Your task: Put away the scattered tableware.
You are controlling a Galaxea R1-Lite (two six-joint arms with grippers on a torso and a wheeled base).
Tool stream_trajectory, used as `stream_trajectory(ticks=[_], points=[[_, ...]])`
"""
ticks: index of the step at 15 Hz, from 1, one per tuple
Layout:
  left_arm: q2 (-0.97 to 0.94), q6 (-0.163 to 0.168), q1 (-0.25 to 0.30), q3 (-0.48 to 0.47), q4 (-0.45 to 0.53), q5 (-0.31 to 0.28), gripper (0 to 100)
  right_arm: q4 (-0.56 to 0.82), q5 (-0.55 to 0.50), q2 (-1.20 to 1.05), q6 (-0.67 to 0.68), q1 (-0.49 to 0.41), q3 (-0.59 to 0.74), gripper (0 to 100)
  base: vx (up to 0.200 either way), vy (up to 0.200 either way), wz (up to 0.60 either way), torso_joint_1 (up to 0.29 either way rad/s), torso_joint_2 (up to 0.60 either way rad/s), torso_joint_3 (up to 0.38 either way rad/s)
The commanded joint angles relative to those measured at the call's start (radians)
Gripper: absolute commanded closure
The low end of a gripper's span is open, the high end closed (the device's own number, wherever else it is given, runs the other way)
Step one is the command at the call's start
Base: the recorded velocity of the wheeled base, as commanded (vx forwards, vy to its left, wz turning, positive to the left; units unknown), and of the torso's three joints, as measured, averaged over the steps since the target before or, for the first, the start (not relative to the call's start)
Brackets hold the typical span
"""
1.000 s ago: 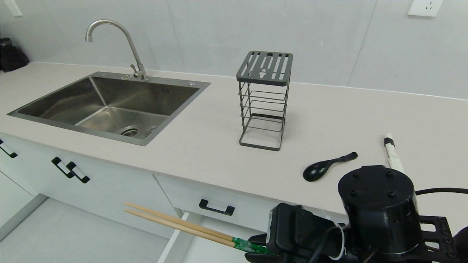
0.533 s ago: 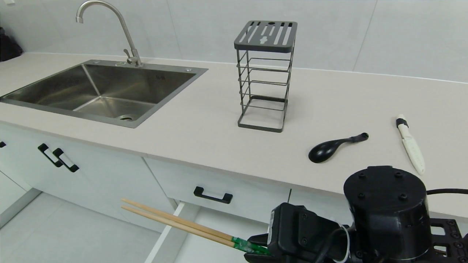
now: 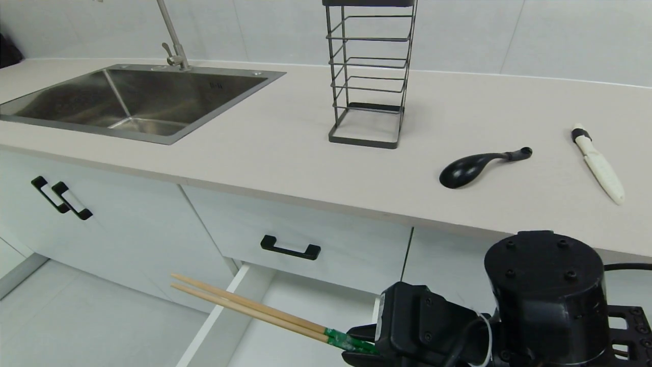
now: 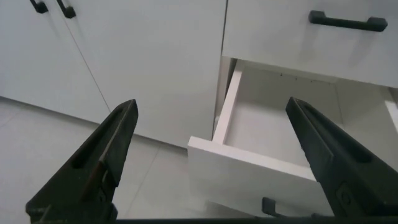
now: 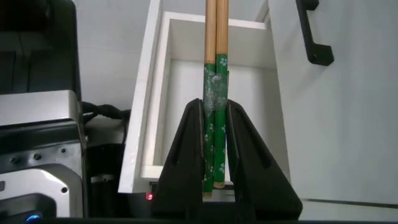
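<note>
Pinching the chopsticks (image 5: pixel 216 37) at their green-patterned butt ends, the right end effector (image 5: pixel 216 109) is clenched on the pair and holds it above the open drawer (image 5: pixel 149 93). They look like slim, stiff wooden sticks, so I judge them light and rigid. They are also smooth and round enough to roll or scissor apart if the pinch loosens. The thick decorated end is the sensible place to hold, as both sticks lie side by side there and the tape-like wrap gives some friction.

The long axis runs close to level. The narrow tips point away from the end effector toward the robot's left, reaching past the drawer's side wall. The sticks seem to lie roughly along the drawer's front, not along its pull-out direction.

The left end effector (image 4: pixel 208 118) hangs spread wide and empty, above the drawer's outer corner.
</note>
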Motion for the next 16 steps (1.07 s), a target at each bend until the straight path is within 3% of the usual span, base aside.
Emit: stream_trajectory(ticks=[1,5,8,12,16], points=[[0.000,-0.002,0.000,0.000,0.001,0.000,0,0.000,0.000,-0.002,-0.001,0.001,-0.003,100,0.000,0.000,0.00,-0.271,0.34,0.119],[0.000,0.000,0.000,0.000,0.001,0.001,0,0.085,-0.023,-0.071,-0.007,0.011,0.005,100,0.000,0.000,0.00,-0.254,0.33,0.121],[0.000,-0.002,0.000,0.000,0.001,0.001,0,0.450,-0.135,-0.183,-0.001,0.016,-0.119,100,0.000,0.000,0.00,-0.093,0.27,0.097],[0.000,0.000,0.000,0.000,0.001,0.001,0,0.356,-0.234,-0.026,0.033,0.085,-0.176,100,0.000,0.000,0.00,-0.007,0.12,0.028],[0.000,0.000,0.000,0.000,0.001,0.000,0,0.304,-0.250,0.123,0.157,0.090,-0.220,100,0.000,0.000,0.00,0.001,0.00,0.016]])
